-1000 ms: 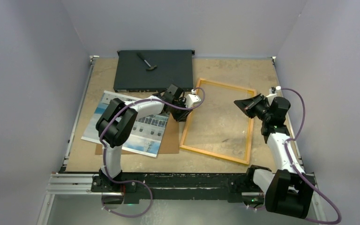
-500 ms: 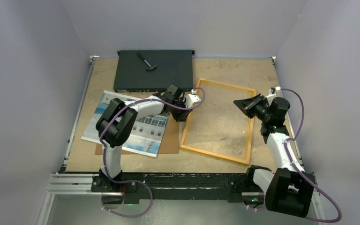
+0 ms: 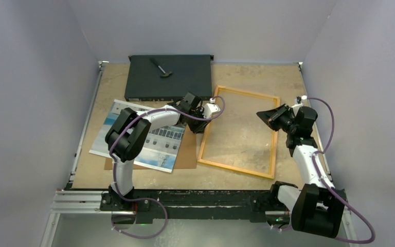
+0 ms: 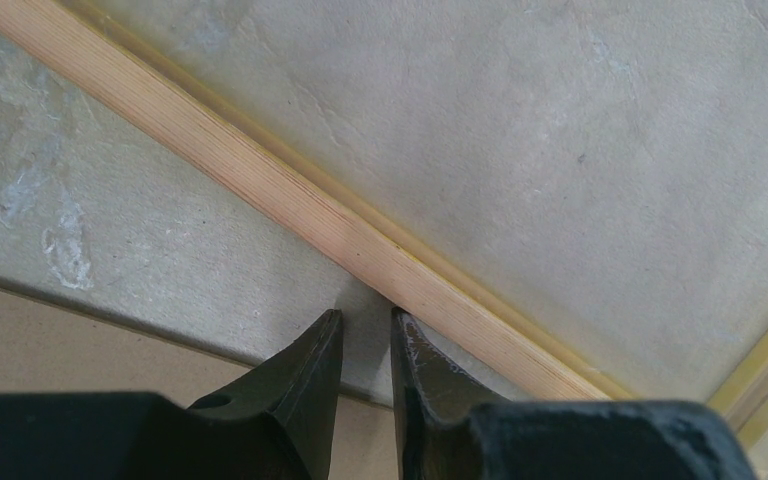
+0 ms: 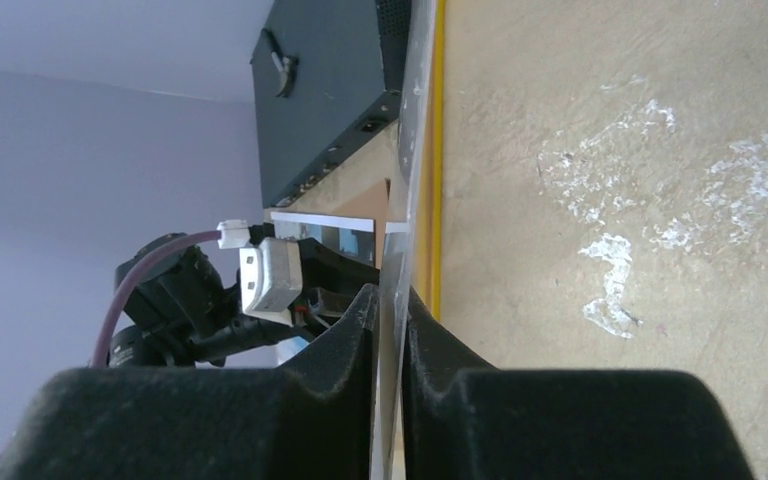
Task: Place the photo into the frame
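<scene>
The frame (image 3: 239,170) with its yellow-orange border lies on the table right of centre. My right gripper (image 3: 264,114) is at its right side. In the right wrist view the gripper (image 5: 392,292) has a clear sheet's thin edge (image 5: 405,200) between its jaws, seen end-on. My left gripper (image 3: 204,126) is at the frame's left side, low over the table. Its jaws (image 4: 365,312) stand slightly open with nothing between them, and one tip touches the outer face of the frame's rail (image 4: 260,180). The photo (image 3: 102,138) lies face up at the left, partly under my left arm.
A brown backing board (image 3: 187,154) lies under the photo, its corner near my left gripper (image 4: 60,340). A flat black box (image 3: 167,82) with a small tool (image 3: 160,67) on it stands at the back. Walls close in on both sides.
My right gripper has opened slightly. The left arm has not moved.
</scene>
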{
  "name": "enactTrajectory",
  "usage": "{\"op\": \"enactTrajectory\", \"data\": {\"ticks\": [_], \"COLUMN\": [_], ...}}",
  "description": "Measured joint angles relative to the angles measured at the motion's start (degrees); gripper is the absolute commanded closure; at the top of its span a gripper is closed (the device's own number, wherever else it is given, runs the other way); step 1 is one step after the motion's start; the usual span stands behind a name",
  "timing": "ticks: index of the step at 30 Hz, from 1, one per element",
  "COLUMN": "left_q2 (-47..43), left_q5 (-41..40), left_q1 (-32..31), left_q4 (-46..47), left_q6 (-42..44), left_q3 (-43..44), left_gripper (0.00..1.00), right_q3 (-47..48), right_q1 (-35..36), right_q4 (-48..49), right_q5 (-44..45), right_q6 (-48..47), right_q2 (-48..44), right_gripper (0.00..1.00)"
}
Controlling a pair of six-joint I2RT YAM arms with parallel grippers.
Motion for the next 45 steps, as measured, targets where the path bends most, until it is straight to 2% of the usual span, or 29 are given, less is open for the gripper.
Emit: {"op": "enactTrajectory", "data": {"ticks": [7,12,14,21,29,45], "left_q2": [0.0,0.0,0.0,0.0,0.0,0.0], "left_q5": [0.0,0.5,0.7,1.1,1.4,1.7], "left_q1": [0.1,0.4,0.5,0.7,0.7,0.7], "left_q4": [-0.2,-0.4,-0.5,-0.5,-0.7,-0.9], "left_q6": [0.0,0.0,0.0,0.0,0.0,0.0], "left_q3": [0.1,0.1,0.1,0.1,0.1,0.1], "left_gripper": [0.79,0.8,0.8,0.8,0.81,0.81], "right_q3": [2.2,2.6,2.8,4.1,4.9,5.8], "right_q1": [0.0,0.3,0.3,0.6,0.7,1.6], "right_q4": [-4.2,-6.4,-7.3,-10.3,-15.5,-16.5], "right_q5": [1.8,2.8,3.3,6.4,12.4,18.0], "right_q6": [-5.2,-8.0,-9.3,-13.0,-16.4,-18.3], "right_q2": [0.0,0.5,1.1,2.3,2.2,7.2], "right_gripper": [0.64,0.55,0.45,0.3,0.21,0.17]}}
